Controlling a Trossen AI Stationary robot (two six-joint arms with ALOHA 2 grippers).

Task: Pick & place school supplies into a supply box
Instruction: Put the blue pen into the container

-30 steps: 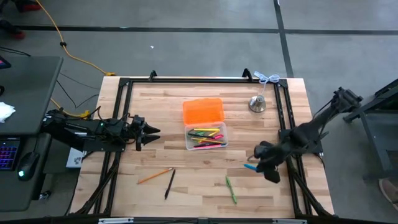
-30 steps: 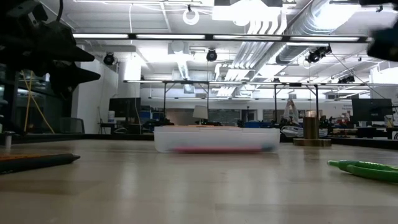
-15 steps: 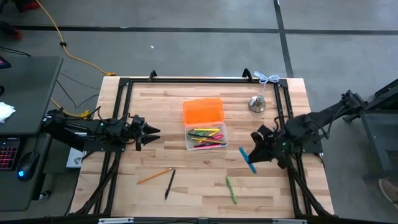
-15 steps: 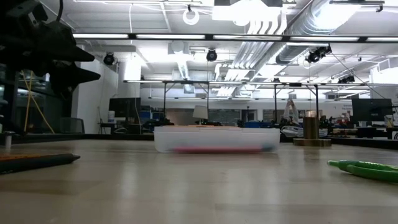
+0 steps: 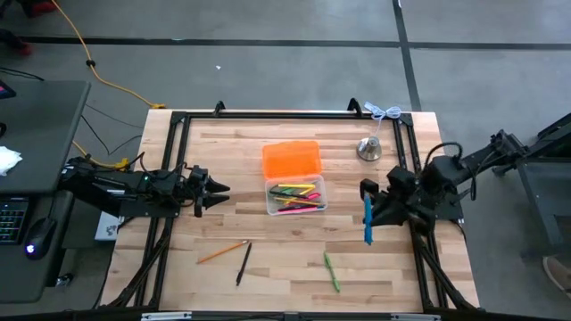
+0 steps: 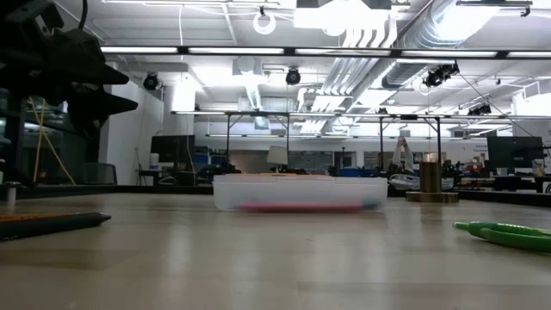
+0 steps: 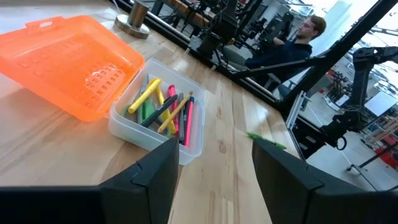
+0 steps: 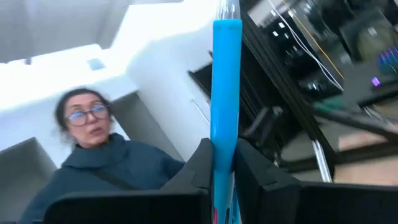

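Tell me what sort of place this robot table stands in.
Most likely a robotics lab or workshop: exposed ceiling ducts and strip lights above rows of equipment benches, more metal frames and rigs beyond the wooden table, and a seated person nearby.

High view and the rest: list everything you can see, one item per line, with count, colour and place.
supply box: one, clear, orange lid open, table centre
pens and markers in the box: several, yellow, pink, green, black
blue pen: one, held above the table's right side
green pen: one, near front edge
pencil: one, orange, front left
black pen: one, beside the pencil
bell: one, silver, back right
table: one, light wood
people: two, beyond the table, wrist views
left gripper: open, left of the box
right gripper: shut on the blue pen
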